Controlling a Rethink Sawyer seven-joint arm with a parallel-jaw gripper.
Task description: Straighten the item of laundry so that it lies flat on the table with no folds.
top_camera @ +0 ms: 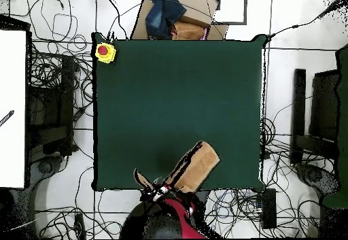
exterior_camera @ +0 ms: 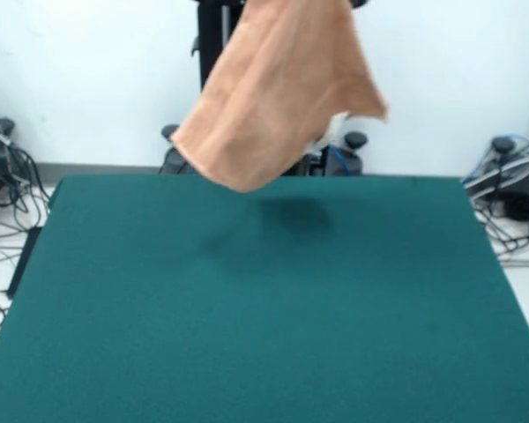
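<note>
The orange-tan towel hangs in the air above the far part of the dark green table, bunched at the top and spreading downward, with its lowest corner just above the table's far edge. Its shadow lies on the felt below. A white tag shows at its right side. In the overhead view the towel shows near the table's bottom edge, by the red arm. The gripper holds the towel's top; it is above the front view's top edge.
A yellow box with a red button sits on the table's corner. A cardboard box with blue cloth stands beyond the opposite edge. Cables lie on the floor around the table.
</note>
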